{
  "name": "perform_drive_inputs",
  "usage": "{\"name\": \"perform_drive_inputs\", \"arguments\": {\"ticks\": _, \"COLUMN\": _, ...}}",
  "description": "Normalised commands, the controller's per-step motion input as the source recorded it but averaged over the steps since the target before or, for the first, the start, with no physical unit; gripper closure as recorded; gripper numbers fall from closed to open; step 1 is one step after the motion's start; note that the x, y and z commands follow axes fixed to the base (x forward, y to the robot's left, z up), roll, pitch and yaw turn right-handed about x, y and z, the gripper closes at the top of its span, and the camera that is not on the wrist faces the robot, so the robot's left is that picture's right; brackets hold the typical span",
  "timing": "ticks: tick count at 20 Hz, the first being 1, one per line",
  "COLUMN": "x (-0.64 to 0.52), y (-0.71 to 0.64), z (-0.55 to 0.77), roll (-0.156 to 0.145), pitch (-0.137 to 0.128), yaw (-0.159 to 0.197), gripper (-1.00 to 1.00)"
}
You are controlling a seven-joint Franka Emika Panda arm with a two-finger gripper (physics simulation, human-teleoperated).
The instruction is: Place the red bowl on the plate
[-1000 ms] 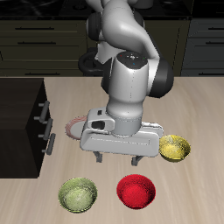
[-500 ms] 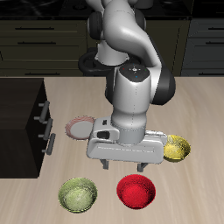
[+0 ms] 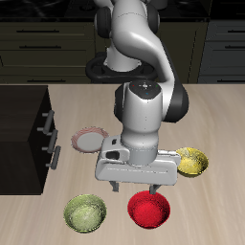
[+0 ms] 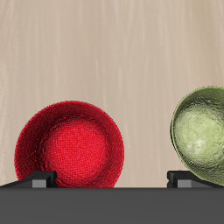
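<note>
The red bowl (image 3: 148,209) sits upright on the table near the front edge; it also shows in the wrist view (image 4: 70,145). The plate (image 3: 88,141), white with a reddish-brown rim, lies farther back beside the black cabinet, partly hidden by the arm. My gripper (image 3: 137,188) is open and empty, hanging just above and slightly behind the red bowl. In the wrist view my gripper (image 4: 112,179) has its fingertips (image 4: 39,179) spread wide, one over the bowl's rim.
A green bowl (image 3: 84,212) sits beside the red bowl near the front edge, also seen in the wrist view (image 4: 203,133). A yellow bowl (image 3: 192,162) sits farther back on the other side. A black cabinet (image 3: 24,134) with handles stands at the table's side.
My gripper has moved toward the table's front edge and lower, from near the plate to just over the red bowl. The bowls and the plate have not moved.
</note>
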Motion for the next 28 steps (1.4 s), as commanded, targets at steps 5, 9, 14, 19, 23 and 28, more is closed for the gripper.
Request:
{"name": "perform_drive_inputs", "arguments": {"ticks": 5, "x": 0.06, "y": -0.06, "z": -0.29, "roll": -0.007, "pitch": 0.04, "yaw": -0.004, "gripper": -1.0}}
{"name": "perform_drive_inputs", "arguments": {"ticks": 9, "x": -0.01, "y": 0.05, "z": -0.36, "roll": 0.01, "pitch": 0.081, "yaw": -0.039, "gripper": -1.0}}
{"name": "perform_drive_inputs", "arguments": {"ticks": 14, "x": 0.0, "y": 0.09, "z": -0.15, "roll": 0.036, "pitch": 0.033, "yaw": -0.023, "gripper": -1.0}}
{"name": "perform_drive_inputs", "arguments": {"ticks": 19, "x": 0.0, "y": 0.03, "z": -0.08, "roll": 0.036, "pitch": 0.016, "yaw": -0.039, "gripper": -1.0}}
{"name": "perform_drive_inputs", "arguments": {"ticks": 23, "x": -0.02, "y": 0.06, "z": -0.12, "roll": 0.087, "pitch": 0.043, "yaw": -0.069, "gripper": 1.0}}
{"name": "perform_drive_inputs", "arguments": {"ticks": 28, "x": 0.01, "y": -0.03, "z": 0.0, "roll": 0.016, "pitch": 0.0, "yaw": -0.005, "gripper": 1.0}}
